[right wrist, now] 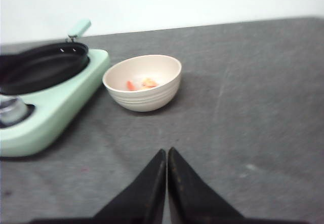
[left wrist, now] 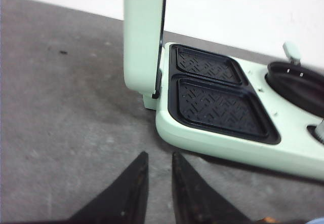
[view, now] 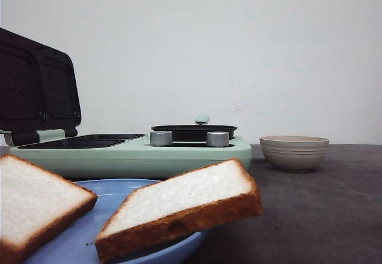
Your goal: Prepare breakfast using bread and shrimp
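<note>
- Mint-green plastic forms the breakfast maker (view: 131, 153), which serves as the landmark; its lid (view: 37, 88) is stood upright and both dark sandwich plates (left wrist: 220, 105) are seen bare.
- Two slices of bread (view: 185, 207) are laid on a blue plate (view: 113, 195) just in front of the breakfast maker, the nearer-right slice overhanging the plate's rim; neither has been placed in the machine.
- A few orange-pink pieces of shrimp (right wrist: 142, 84) are seen inside the beige bowl (right wrist: 143, 82), which is set just beside the breakfast maker's pan end, apart from it.
- The small black pan (right wrist: 43, 67) on the breakfast maker is seen without food in it.
- The left gripper (left wrist: 158, 183) is held over the grey table (left wrist: 66, 112) near the lid end of the breakfast maker, its fingers parted by a narrow gap and holding nothing.
- The right gripper (right wrist: 166, 181) is pointed toward the bowl from well short of it, its fingers pressed together with nothing between them.
- By this showing, the task is judged barely begun: only the lid has been opened, and the bread and shrimp are both left to be moved and cooked.
</note>
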Controlling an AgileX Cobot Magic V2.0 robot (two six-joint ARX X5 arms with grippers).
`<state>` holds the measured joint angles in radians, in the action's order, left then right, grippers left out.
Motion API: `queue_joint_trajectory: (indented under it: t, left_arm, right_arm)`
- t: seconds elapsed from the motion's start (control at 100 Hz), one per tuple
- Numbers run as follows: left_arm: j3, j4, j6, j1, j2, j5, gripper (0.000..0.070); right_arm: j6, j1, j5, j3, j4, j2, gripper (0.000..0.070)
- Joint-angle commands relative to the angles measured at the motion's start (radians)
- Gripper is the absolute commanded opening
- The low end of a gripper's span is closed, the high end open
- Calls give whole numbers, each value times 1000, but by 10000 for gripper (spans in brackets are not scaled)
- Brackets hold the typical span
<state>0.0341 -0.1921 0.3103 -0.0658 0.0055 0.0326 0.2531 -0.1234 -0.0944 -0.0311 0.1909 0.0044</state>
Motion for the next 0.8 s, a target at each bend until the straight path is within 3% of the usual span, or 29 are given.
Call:
queue_joint_trajectory:
  t: [0.0, 0.1, 0.34, 0.57, 0.79]
  left_arm:
    - [6, -39, 125, -1, 0, 18, 4]
    - [41, -50, 179, -1, 3, 52, 5]
    - [220, -124, 179, -1, 122, 99, 6]
    - [452, -270, 19, -1, 380, 99, 5]
    - [599, -445, 11, -1, 589, 135, 4]
  right_arm:
    - [88, -2, -19, -46, -6, 0, 0]
    - [107, -2, -22, -114, 27, 16, 0]
    - [106, -1, -23, -338, 165, 212, 0]
    - [104, -2, -39, -554, 334, 489, 0]
    - [105, -2, -49, -624, 332, 589, 0]
